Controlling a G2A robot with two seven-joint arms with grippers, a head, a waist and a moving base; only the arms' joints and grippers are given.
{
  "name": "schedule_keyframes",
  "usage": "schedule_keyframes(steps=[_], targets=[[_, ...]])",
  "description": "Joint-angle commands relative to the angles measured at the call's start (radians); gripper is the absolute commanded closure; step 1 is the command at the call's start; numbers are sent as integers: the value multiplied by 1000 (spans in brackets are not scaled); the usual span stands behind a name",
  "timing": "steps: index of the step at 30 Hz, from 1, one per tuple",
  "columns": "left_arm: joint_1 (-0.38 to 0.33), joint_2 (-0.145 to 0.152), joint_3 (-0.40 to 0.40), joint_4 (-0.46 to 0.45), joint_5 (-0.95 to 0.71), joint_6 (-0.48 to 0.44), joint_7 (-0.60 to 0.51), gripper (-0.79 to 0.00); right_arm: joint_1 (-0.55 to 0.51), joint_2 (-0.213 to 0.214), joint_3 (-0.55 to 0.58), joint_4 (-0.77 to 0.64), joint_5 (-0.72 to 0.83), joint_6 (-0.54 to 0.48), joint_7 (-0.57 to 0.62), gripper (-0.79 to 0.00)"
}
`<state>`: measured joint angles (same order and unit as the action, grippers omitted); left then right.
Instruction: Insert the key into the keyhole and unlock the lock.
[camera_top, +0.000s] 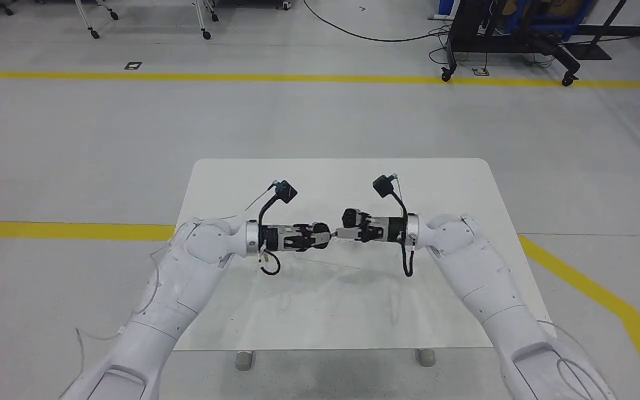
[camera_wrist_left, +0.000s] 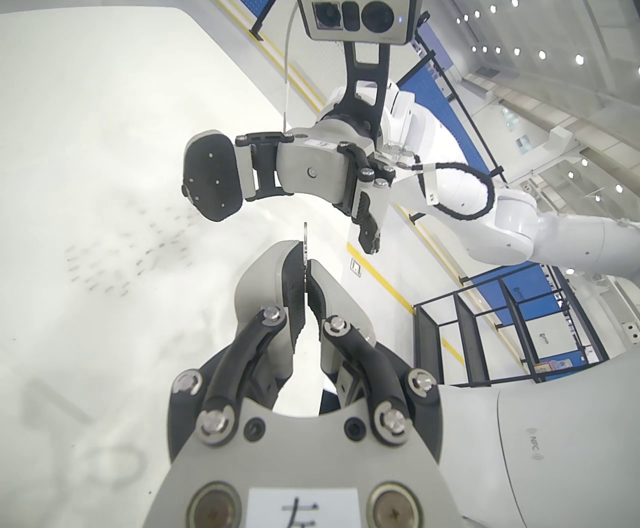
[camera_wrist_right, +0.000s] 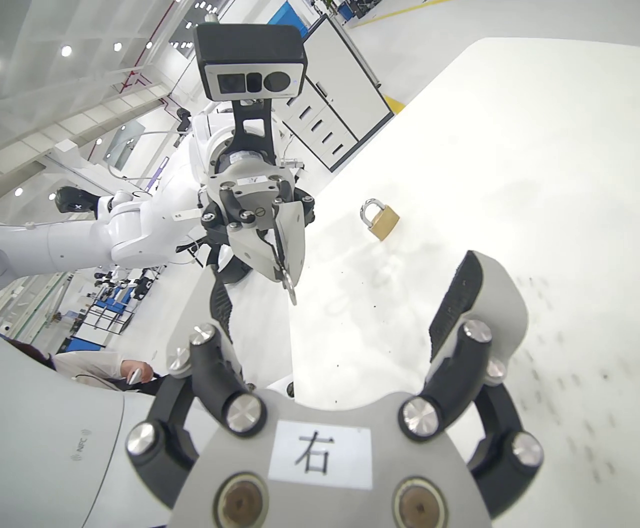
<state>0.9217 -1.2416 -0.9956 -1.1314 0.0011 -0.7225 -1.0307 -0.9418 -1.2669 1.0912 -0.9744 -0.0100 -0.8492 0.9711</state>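
My left gripper (camera_wrist_left: 304, 270) is shut on a thin silver key (camera_wrist_left: 305, 245), which I see edge-on sticking out past the fingertips. In the right wrist view the key (camera_wrist_right: 290, 290) hangs from the left gripper (camera_wrist_right: 282, 270), held above the table. My right gripper (camera_wrist_right: 345, 280) is open and faces the key from a short distance, with nothing between its fingers (camera_wrist_right: 465, 295). A brass padlock (camera_wrist_right: 380, 220) with a silver shackle lies flat on the white table (camera_wrist_right: 500, 150), beneath the left gripper. In the top view the left gripper (camera_top: 322, 236) and right gripper (camera_top: 348, 230) meet tip to tip over the table's middle.
The white table (camera_top: 300, 310) has dark scuff marks (camera_wrist_left: 125, 250) on its surface. Both forearms stretch across its middle. Beyond the table's edges is grey floor with yellow lines (camera_top: 300, 77) and wheeled racks (camera_top: 510, 40) far off.
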Motion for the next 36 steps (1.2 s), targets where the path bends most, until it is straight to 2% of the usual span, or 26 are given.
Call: schedule_keyframes(steps=[1, 4, 8, 15, 17, 19, 20, 21, 25, 26, 27, 28, 36], targets=[[-1, 0, 6, 0, 3, 2, 4, 0, 1, 10, -26, -6, 44, 6, 6, -388], [-4, 1, 11, 2, 2, 3, 12, 0, 10, 24, -57, -3, 85, 5, 5, -354], [-6, 4, 9, 6, 4, 1, 36, 0, 26, 40, -96, 8, 114, 0, 0, -376], [-7, 8, 14, 6, 4, 1, 49, 0, 47, 64, -158, 19, 163, -18, -18, -317], [-8, 9, 17, 7, 5, 3, 49, 0, 53, 70, -173, 23, 175, -24, -24, -277], [-10, 10, 20, 7, 6, 4, 50, 0, 58, 76, -187, 27, 188, -30, -30, -194], [-10, 10, 21, 7, 7, 4, 51, 0, 61, 79, -194, 29, 193, -32, -32, -135], [-10, 10, 23, 7, 7, 4, 52, 0, 64, 81, -201, 30, 199, -35, -35, -12], [-12, 12, 25, 10, 6, 10, 63, 0, 73, 91, -231, 29, 220, -49, -49, 0], [-13, 12, 26, 11, 6, 12, 65, -108, 75, 94, -238, 29, 222, -52, -53, 0], [-13, 12, 27, 12, 5, 15, 68, -659, 78, 97, -245, 30, 223, -56, -57, 0], [-14, 13, 28, 13, 4, 18, 70, -785, 80, 99, -251, 32, 227, -61, -61, 0], [-13, 19, 5, 24, 7, 24, 133, -785, 90, 123, -265, 68, 264, -118, -119, 0]])
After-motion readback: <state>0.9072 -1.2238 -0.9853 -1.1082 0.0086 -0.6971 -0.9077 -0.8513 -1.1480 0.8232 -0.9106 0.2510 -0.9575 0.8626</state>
